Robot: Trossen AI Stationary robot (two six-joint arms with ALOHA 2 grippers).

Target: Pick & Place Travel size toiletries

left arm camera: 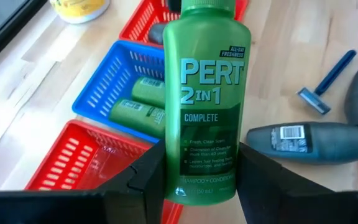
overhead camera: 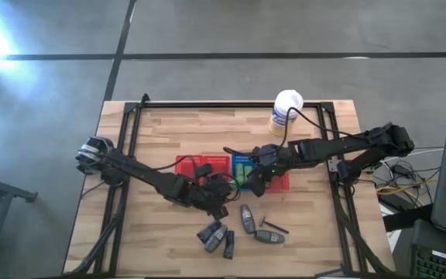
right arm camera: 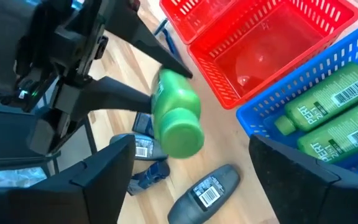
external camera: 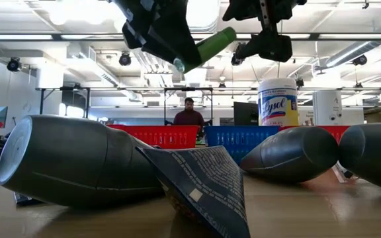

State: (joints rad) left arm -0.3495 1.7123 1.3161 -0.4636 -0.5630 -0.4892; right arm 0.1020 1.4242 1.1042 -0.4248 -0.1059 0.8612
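Observation:
My left gripper (left arm camera: 201,171) is shut on a bright green Pert bottle (left arm camera: 207,93) and holds it in the air near the baskets; the low view shows this bottle (external camera: 207,46) high above the table. My right gripper (right arm camera: 191,146) hangs open over the baskets, facing the bottle's cap (right arm camera: 182,134), and touches nothing. Two more green bottles (right arm camera: 334,106) lie in the blue basket (left arm camera: 98,93). Dark grey oval tubes (overhead camera: 246,217) (overhead camera: 269,237) (overhead camera: 214,235) and a blue-handled razor (left arm camera: 328,81) lie on the table near its near edge. My left gripper pinches the green bottle between its two fingers at the bottle's base end (left arm camera: 201,186), one finger (left arm camera: 148,180) on each narrow side. The label faces the wrist camera. The bottle is lifted clear of the table and sticks out beyond the fingers, cap end away from the gripper.
Red mesh baskets (overhead camera: 190,165) (overhead camera: 283,180) stand on either side of the blue one at mid-table. A white tub with a yellow label (overhead camera: 286,110) stands by the far edge. A black frame (overhead camera: 130,132) borders the wooden table. A person (external camera: 189,114) is far behind.

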